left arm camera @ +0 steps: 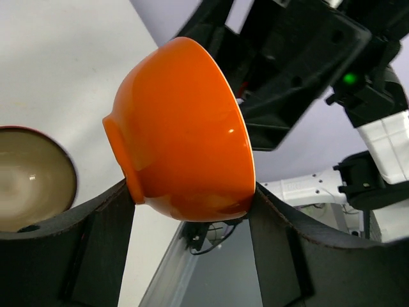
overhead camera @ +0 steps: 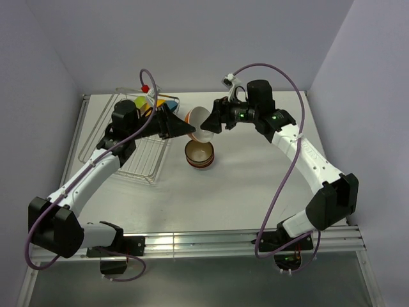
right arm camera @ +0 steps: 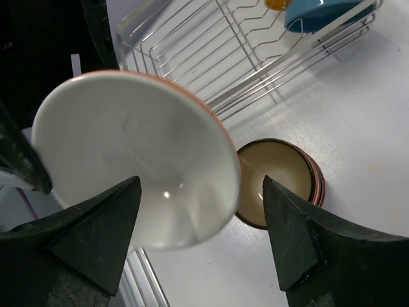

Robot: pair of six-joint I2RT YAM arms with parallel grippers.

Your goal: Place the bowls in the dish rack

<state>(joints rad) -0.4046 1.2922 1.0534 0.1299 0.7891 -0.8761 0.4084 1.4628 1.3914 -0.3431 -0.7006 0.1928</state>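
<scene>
The left gripper (left arm camera: 192,198) clamps an orange bowl (left arm camera: 182,128), white inside and tipped on its side, in mid-air near a stack of brown bowls (overhead camera: 199,155) on the tabletop (overhead camera: 255,179), beside the wire dish rack (right arm camera: 192,38). The right gripper (right arm camera: 200,185) faces the bowl's mouth, jaws spread apart. A blue bowl (right arm camera: 319,13) sits in the rack.

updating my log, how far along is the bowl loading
Done: a blue bowl and yellow bowl sit in the dish rack. In hand: the left gripper holds an orange bowl, the right gripper open around it. Left: racking it and the stacked brown bowls.
</scene>
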